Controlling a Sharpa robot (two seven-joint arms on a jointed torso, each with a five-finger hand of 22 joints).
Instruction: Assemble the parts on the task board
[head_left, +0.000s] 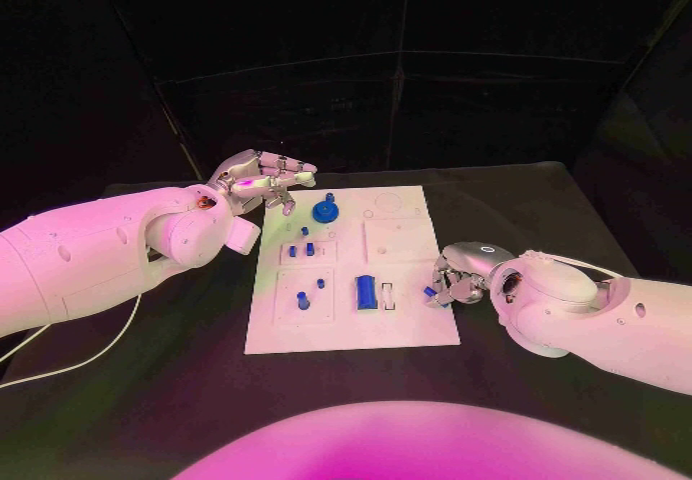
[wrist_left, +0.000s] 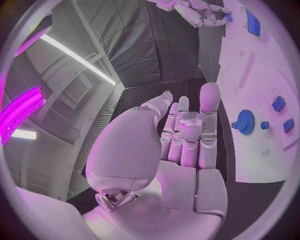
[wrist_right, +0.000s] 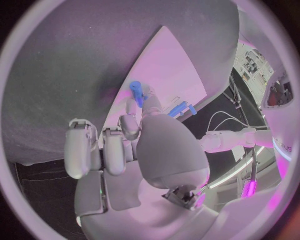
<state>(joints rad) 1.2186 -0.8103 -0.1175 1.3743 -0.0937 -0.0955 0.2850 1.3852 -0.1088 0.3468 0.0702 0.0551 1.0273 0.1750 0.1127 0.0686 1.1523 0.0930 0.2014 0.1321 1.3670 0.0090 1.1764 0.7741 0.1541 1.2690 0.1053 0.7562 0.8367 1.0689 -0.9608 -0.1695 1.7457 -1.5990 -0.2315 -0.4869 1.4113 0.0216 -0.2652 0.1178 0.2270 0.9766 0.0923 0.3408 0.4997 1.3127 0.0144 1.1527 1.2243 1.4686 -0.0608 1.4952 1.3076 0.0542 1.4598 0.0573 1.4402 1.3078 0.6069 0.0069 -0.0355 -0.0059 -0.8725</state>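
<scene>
The white task board (head_left: 408, 325) lies in the middle of the black table. A blue gear (head_left: 326, 212) (wrist_left: 245, 121) sits near its far left corner, and a blue rectangular block (head_left: 366, 291) (wrist_left: 253, 22) stands near the front. Small blue pegs (head_left: 300, 248) stand along the left side. My left hand (head_left: 264, 178) (wrist_left: 187, 135) hovers just off the far left corner, beside the gear, fingers stretched out and holding nothing. My right hand (head_left: 459, 275) (wrist_right: 134, 140) is at the board's right edge and pinches a small blue part (head_left: 430, 292) (wrist_right: 135, 92) at its fingertips.
A white cable (head_left: 87, 350) runs over the table on the left, under my left arm. Black table surface (head_left: 519, 215) surrounds the board on all sides, with dark curtains behind it.
</scene>
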